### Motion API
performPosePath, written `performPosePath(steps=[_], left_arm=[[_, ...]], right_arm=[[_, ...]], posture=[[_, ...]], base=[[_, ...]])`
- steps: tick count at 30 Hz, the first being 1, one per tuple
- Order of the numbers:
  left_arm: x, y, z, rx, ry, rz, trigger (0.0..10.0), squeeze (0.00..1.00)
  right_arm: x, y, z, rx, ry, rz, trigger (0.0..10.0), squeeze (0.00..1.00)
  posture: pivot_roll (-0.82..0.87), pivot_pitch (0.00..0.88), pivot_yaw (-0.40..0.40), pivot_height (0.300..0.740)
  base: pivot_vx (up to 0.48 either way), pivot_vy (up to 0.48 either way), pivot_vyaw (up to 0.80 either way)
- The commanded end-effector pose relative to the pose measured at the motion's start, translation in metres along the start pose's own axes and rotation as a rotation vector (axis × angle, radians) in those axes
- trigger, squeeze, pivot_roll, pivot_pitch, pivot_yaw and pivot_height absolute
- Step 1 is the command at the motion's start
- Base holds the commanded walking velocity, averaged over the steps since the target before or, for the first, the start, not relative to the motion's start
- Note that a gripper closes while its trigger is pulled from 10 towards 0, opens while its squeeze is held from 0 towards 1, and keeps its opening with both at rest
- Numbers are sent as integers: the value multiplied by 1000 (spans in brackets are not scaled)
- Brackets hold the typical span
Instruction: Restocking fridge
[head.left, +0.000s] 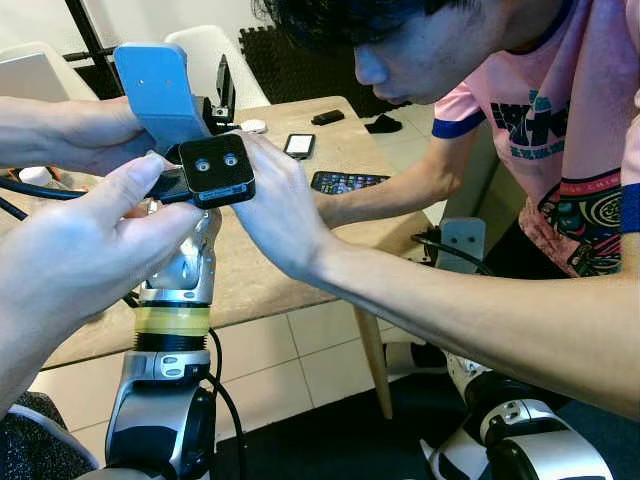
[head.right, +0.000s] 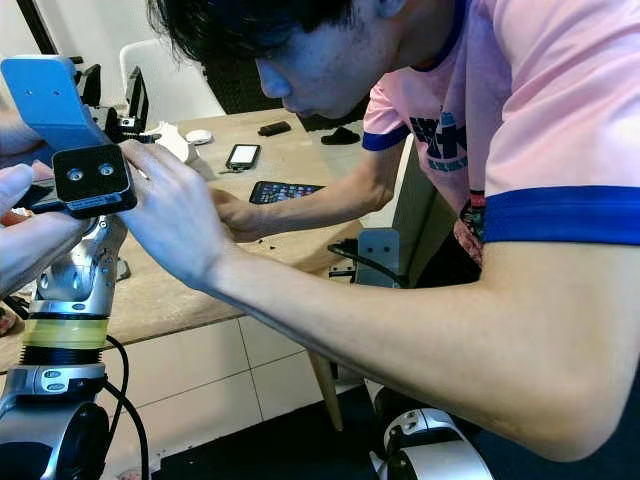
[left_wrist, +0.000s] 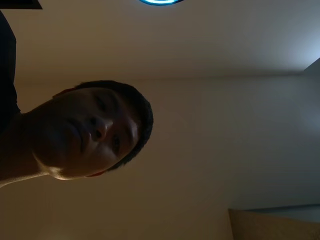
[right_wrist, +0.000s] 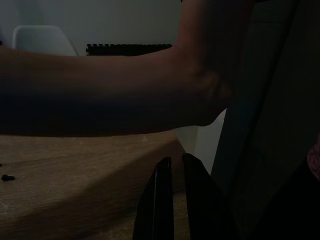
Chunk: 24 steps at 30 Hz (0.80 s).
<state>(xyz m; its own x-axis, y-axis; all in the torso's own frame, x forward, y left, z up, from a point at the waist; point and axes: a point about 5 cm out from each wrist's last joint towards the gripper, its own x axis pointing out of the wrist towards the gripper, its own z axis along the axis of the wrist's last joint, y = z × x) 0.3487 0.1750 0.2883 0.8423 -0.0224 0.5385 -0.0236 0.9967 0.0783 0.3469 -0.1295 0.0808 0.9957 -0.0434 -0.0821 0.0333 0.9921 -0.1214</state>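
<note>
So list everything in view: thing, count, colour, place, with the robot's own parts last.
Table: one, light wood, ahead.
Phones: two, dark, on the table.
Chairs: two, white, behind the table.
Person: one, pink shirt, bending over the table, hand on the wrist camera.
Second person's hands: two, at the camera's other side.
Wrist camera: one, black, held in a hand by the left arm.
Right gripper: black fingers close together, beside the table edge.

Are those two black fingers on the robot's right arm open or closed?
Closed. In the right wrist view the right gripper has its two black fingers nearly touching, with nothing between them, beside the wooden table.
</note>
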Motion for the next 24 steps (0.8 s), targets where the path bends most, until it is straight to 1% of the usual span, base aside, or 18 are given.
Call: performPosePath(steps=[1,24], left_arm=[[0,-2,-1,-4,11,-10,10000,0],[0,-2,-1,3,13,-16,10000,0]], right_arm=[[0,1,-2,6,6,0,10000,0],[0,1,-2,8,12,-2,10000,0]], posture=[[40,0,39,740],[40,0,43,740]], base=[[0,0,0],[0,0,0]])
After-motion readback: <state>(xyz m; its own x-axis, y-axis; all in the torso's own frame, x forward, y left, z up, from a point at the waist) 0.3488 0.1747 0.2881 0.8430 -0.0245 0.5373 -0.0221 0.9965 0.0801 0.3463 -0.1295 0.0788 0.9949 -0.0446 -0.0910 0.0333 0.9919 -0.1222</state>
